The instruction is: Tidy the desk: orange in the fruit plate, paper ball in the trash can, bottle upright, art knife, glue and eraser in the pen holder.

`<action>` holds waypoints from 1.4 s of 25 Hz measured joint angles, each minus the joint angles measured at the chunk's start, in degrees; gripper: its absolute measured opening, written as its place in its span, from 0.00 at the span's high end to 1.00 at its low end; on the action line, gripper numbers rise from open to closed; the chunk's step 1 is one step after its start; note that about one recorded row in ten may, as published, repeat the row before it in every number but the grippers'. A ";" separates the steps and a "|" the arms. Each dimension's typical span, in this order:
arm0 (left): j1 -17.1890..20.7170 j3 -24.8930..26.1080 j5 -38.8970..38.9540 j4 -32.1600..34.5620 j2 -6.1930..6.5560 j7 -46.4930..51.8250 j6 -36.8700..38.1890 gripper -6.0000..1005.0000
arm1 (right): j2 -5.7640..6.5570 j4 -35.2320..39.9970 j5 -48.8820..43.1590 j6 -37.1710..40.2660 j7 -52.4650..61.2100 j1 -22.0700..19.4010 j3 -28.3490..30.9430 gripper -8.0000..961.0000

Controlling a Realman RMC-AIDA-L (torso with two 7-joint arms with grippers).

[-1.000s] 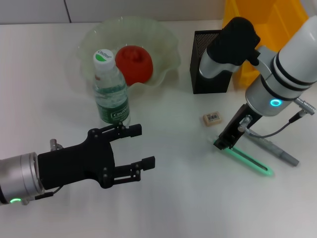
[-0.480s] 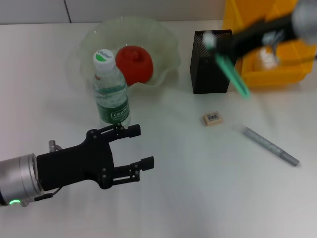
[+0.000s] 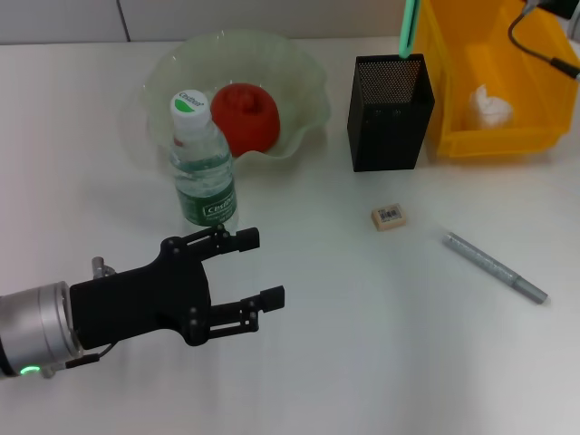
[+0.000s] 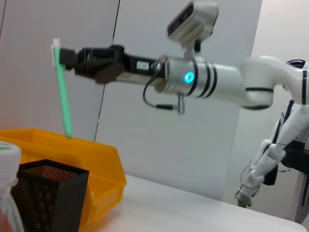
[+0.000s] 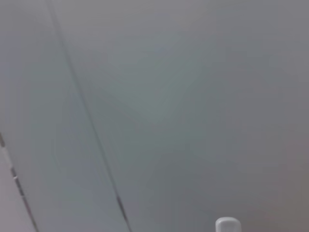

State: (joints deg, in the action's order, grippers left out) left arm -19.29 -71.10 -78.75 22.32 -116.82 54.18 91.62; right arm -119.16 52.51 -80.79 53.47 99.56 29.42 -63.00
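Green art knife (image 3: 408, 25) hung upright above the black pen holder (image 3: 390, 111).
Head view: left gripper (image 3: 246, 269) hovered near, left, fingers spread, beside the upright bottle (image 3: 201, 169). Left wrist view: right gripper (image 4: 66, 56) pinched the knife's top, long axis near vertical, tip down over the holder (image 4: 48, 200).

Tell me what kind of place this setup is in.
Probably a robotics lab with a staged desk: a white table carrying a mesh pen holder, a yellow bin and a fruit plate, bare grey wall panels behind, and another white robot standing in the background.
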 joint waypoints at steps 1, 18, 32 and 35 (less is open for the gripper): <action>-0.12 0.00 0.00 0.00 -0.04 0.00 -0.01 0.20 | 0.00 -2.59 0.39 0.02 -1.37 1.08 1.04 0.74; -1.12 0.18 0.01 0.01 -0.34 0.05 -1.56 0.20 | 0.16 -13.52 -3.20 0.14 -5.32 5.05 2.72 0.68; -1.18 0.18 0.02 0.10 -0.40 0.05 -1.05 0.20 | 5.95 15.36 -26.70 31.88 22.47 3.06 3.31 0.43; -1.22 0.16 0.00 0.21 -0.41 0.05 -1.01 0.20 | 5.65 23.63 -39.70 42.76 28.97 6.91 3.07 0.31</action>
State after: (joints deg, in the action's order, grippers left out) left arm -20.51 -70.94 -78.74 22.53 -117.23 54.23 90.61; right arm -113.51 76.15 -120.49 96.23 128.53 36.32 -59.93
